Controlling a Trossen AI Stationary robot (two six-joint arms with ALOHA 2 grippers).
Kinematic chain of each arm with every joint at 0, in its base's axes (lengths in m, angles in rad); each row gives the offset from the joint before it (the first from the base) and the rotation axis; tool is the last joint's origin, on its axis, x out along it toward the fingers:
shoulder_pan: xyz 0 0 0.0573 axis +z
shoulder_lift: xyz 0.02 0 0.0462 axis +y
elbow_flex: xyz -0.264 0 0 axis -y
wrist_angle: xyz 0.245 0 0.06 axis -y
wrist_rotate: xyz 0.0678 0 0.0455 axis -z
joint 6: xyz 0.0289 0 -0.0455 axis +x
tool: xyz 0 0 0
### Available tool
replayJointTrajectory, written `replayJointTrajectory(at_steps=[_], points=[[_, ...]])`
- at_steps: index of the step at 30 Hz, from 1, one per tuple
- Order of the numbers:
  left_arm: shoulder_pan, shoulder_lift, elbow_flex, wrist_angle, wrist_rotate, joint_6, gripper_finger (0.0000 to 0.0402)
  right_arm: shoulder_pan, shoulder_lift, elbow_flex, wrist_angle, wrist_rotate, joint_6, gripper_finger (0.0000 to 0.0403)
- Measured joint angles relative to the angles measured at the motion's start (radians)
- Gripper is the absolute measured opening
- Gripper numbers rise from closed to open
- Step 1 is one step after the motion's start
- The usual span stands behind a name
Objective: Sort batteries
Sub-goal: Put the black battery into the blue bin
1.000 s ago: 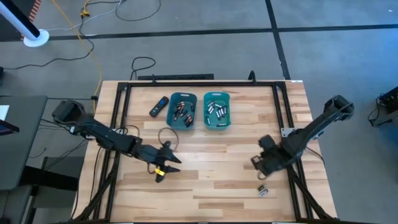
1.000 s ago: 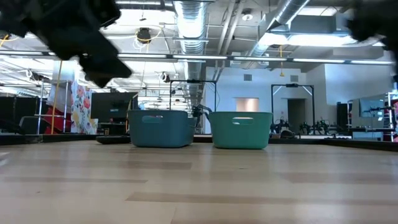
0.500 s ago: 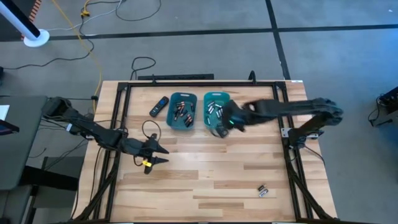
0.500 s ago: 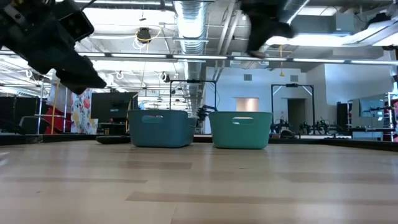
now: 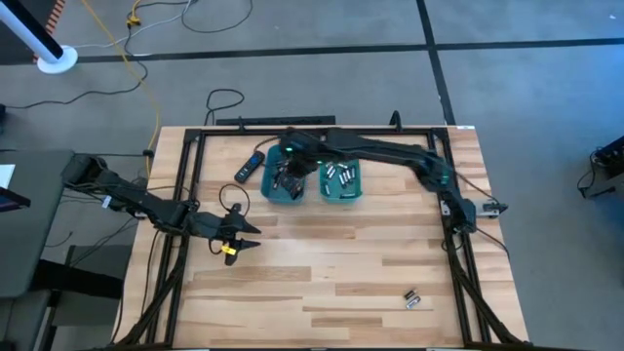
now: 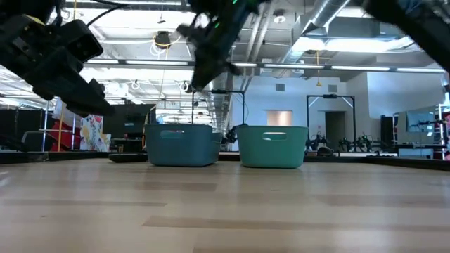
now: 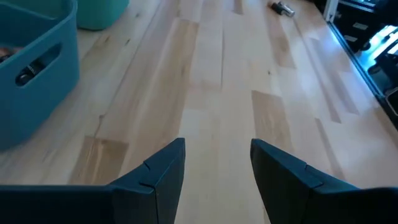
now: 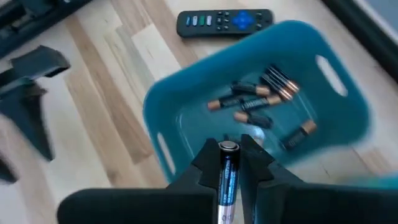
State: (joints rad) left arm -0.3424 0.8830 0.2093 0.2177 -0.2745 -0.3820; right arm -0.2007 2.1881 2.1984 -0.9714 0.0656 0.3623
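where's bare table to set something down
Bare wood runs from the teal bins to the near edge, between the left gripper and two loose batteries. It is crowded at the left bin, where the right gripper holds a battery above it.

A light wooden table of butcher-block planks, framed by black rails, carries 2 teal bins set side by side near its far edge: the left bin and the right bin, almost touching. Just left of the left bin a black remote lies flat at a slant on the wood. Near the table's front right corner, well apart from the bins, 2 loose batteries lie close together.
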Motion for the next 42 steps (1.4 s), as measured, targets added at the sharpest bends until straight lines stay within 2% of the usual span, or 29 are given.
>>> replayJointTrajectory(at_steps=[5, 15, 25, 35, 42], points=[[0.000, -0.050, -0.021, -0.001, 0.001, 0.003, 0.0177, -0.029, 0.185, 0.157, -0.017, -0.019, -0.048, 0.0033], [-0.001, -0.147, -0.039, -0.083, 0.000, 0.003, 0.0177, -0.089, 0.336, 0.142, 0.016, -0.041, -0.060, 0.0033], [0.000, -0.190, -0.039, -0.157, -0.008, 0.003, 0.0177, -0.087, 0.353, 0.132, 0.057, -0.052, -0.180, 0.0036], [0.000, -0.190, -0.039, -0.159, -0.018, 0.002, 0.0177, -0.089, 0.354, 0.132, 0.034, -0.051, -0.188, 0.0040], [0.000, -0.190, -0.039, -0.158, -0.018, 0.001, 0.0177, -0.087, 0.353, 0.132, 0.018, -0.050, -0.177, 0.0090]])
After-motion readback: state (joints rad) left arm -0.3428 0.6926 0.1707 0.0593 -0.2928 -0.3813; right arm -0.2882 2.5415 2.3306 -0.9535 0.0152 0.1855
